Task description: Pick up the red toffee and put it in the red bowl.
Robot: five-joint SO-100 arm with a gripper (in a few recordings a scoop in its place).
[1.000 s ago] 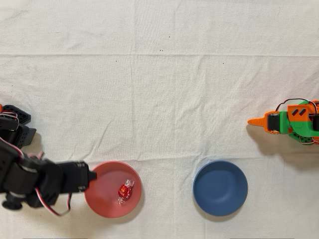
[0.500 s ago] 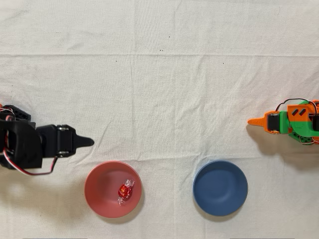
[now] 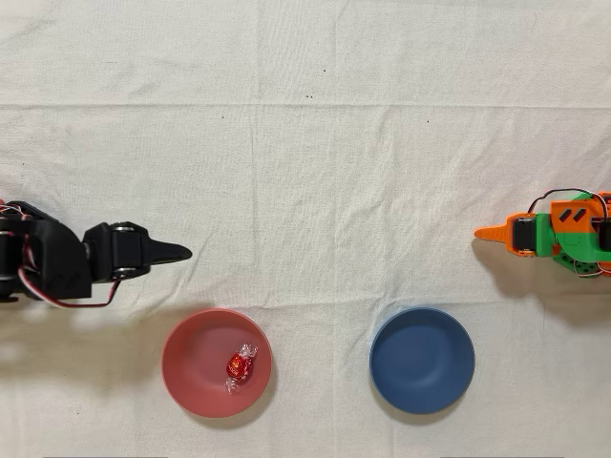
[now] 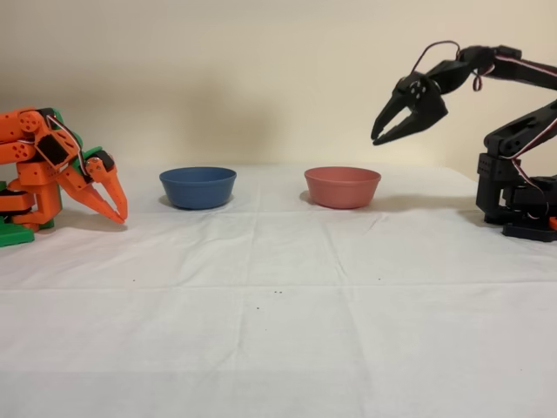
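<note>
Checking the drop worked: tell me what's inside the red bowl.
Overhead, the red bowl holds the red toffee, right of centre. From the side, the bowl's wall hides its contents.

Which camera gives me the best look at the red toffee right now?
The overhead view: the red toffee lies in plain sight inside the red bowl, right of centre. From the fixed view, the bowl's wall hides the inside, so the toffee cannot be checked there.
</note>
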